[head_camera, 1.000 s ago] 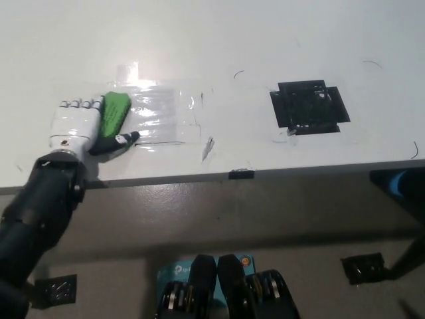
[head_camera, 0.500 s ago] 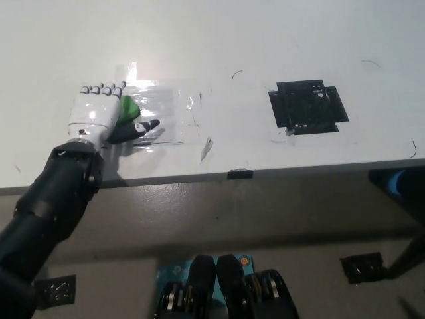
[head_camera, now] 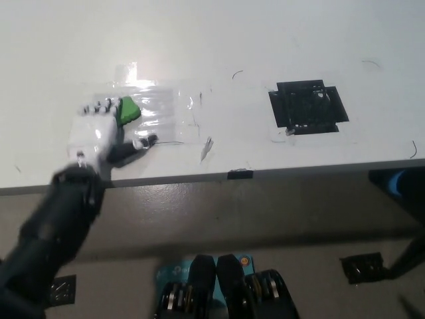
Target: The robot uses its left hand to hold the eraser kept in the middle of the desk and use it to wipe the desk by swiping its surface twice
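Observation:
My white left hand (head_camera: 98,131) lies on the white desk (head_camera: 212,40) at the left, near its front edge, open on the green eraser (head_camera: 128,109). Only the eraser's far end shows past the fingers; the rest is hidden under the hand. The hand looks blurred. It sits at the left end of a shiny taped patch (head_camera: 163,113). My right hand is out of sight.
A black taped square (head_camera: 307,106) sits on the desk to the right. A small black tab (head_camera: 240,174) marks the front edge. Thin dark scuffs (head_camera: 207,147) lie near the taped patch. Below the edge is grey floor.
The left hand with the eraser went right and away from the edge, then came back toward the front edge. More of the hand now covers the eraser.

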### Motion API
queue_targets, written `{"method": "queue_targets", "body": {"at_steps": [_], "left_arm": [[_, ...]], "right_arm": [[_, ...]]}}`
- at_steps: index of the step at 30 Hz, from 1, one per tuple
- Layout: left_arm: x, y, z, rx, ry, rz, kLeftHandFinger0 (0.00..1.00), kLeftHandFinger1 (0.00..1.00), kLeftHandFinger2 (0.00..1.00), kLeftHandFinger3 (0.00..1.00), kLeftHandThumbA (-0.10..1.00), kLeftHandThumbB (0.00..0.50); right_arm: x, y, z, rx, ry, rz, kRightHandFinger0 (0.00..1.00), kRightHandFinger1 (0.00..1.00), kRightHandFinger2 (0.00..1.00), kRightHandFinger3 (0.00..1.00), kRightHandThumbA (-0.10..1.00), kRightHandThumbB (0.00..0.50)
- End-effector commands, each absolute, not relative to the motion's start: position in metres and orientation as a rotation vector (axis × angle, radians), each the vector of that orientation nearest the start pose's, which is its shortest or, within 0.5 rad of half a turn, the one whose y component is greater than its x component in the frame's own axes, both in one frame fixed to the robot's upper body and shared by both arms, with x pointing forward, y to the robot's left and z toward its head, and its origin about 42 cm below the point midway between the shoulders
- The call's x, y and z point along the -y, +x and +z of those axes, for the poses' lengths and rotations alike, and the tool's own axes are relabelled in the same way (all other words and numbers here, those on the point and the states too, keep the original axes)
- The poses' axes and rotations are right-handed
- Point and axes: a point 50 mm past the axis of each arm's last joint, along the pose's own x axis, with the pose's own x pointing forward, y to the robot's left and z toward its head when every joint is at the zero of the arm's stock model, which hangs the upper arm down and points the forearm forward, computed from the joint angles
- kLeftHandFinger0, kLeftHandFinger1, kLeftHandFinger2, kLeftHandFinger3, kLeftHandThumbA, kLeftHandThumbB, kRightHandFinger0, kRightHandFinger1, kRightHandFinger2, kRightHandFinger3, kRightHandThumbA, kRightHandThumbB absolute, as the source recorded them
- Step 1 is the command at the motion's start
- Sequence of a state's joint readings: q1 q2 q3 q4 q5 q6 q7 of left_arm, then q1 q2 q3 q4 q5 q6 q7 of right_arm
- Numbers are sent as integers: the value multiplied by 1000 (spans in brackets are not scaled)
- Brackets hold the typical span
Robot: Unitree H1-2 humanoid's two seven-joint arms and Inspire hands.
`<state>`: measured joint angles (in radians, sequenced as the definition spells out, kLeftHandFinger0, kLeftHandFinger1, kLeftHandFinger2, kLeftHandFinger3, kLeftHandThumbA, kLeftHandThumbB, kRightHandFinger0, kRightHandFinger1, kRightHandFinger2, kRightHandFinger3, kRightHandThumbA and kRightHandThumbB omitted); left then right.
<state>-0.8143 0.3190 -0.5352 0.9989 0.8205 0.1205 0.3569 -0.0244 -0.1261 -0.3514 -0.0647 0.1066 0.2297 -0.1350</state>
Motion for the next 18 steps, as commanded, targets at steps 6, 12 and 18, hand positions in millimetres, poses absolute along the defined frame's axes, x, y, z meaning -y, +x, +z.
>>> {"method": "queue_targets", "body": {"at_steps": [6,12,18], "left_arm": [[-238,498,132,116,1423,53,1000,1000,1000,1000,1000,350],[-226,487,114,97,1396,33,1000,1000,1000,1000,1000,348],[-220,484,100,6,1441,8,1000,1000,1000,1000,1000,381]], "right_arm": [[358,285,140,-27,-28,-469,1000,1000,1000,1000,1000,179],[358,288,144,-10,-23,-464,1000,1000,1000,1000,1000,202],[361,292,150,14,-25,-465,1000,1000,1000,1000,1000,202]]}}
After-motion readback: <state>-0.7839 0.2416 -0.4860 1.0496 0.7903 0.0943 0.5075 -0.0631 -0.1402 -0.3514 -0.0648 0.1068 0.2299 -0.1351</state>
